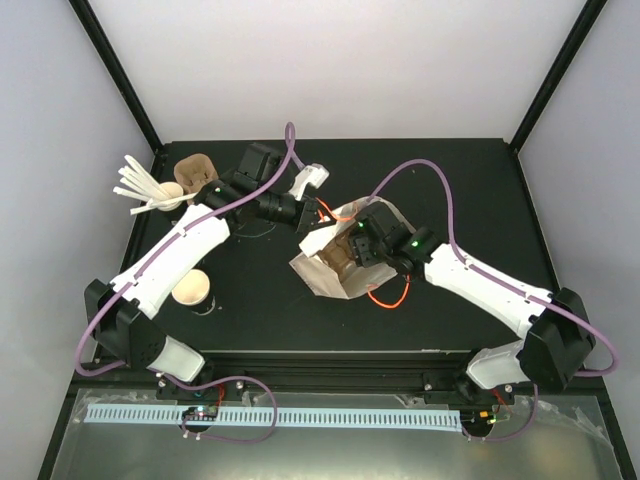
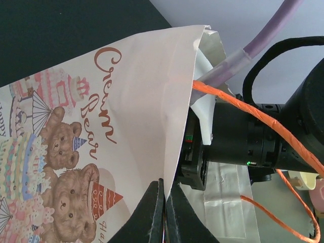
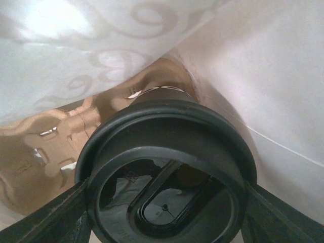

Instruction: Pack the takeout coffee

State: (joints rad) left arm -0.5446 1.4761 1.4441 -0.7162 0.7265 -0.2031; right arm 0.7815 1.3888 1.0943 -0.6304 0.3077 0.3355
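Black counter (image 1: 480, 200), white walls, and the action is dead centre: the cup (image 3: 167, 126), lid on, is down inside the bag (image 2: 142, 101), with the brown carrier (image 3: 45, 147) showing beside it. The right claw (image 3: 167, 217) is in there too, fingers spread wide on either side of the lid, gripping it. The left claw (image 2: 164, 212) is pinched tight on the bag's edge, printed bears facing its camera. An orange handle (image 2: 243, 109) crosses the right arm. Out left, an open cup (image 1: 192, 290) stands beside the left arm; farther back, a stirrer cup (image 1: 170, 195) and a second carrier (image 1: 195, 168).
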